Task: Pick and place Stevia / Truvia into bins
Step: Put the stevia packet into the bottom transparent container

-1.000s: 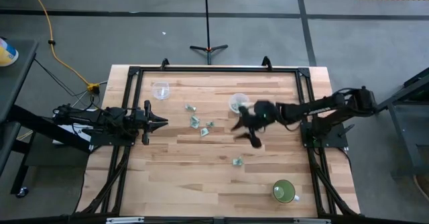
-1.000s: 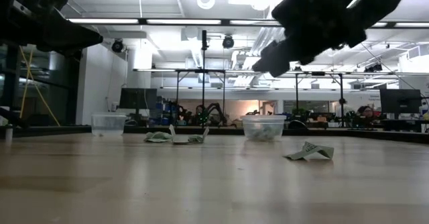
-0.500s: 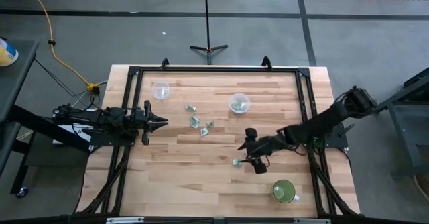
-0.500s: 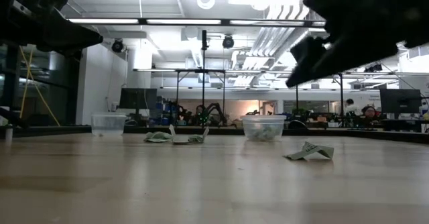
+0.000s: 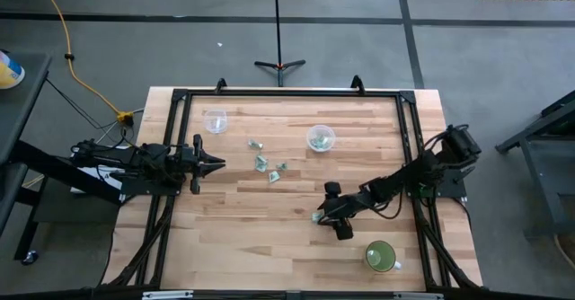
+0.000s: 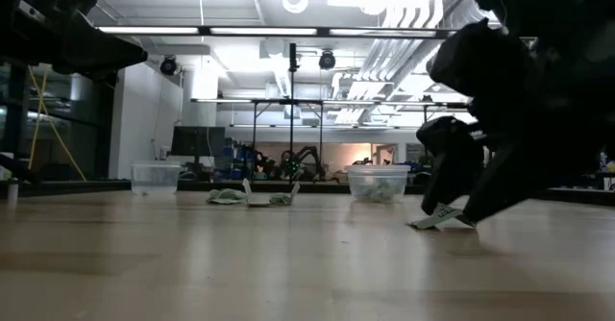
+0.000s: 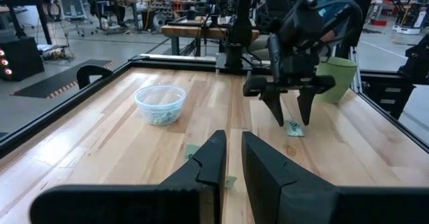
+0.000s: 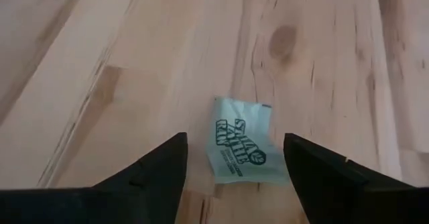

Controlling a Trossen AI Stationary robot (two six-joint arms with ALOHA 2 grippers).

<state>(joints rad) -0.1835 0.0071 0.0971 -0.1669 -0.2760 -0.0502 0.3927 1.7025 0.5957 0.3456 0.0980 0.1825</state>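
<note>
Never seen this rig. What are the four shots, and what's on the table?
It is a table with two dark robot arms, each ending in a two-finger gripper. One shot looks straight down from overhead, one looks level across the tabletop, and the other two come from a camera on each wrist.

The left gripper waits at the table's left edge, fingers slightly apart, holding nothing. The right gripper is down low with its fingers open on either side of one green-and-white sweetener packet, which lies flat on the wood, not yet gripped.

Also on the table: a few more packets near the middle, a clear cup with packets in it, a second clear cup toward the far left corner, and a green mug near the right arm.
</note>
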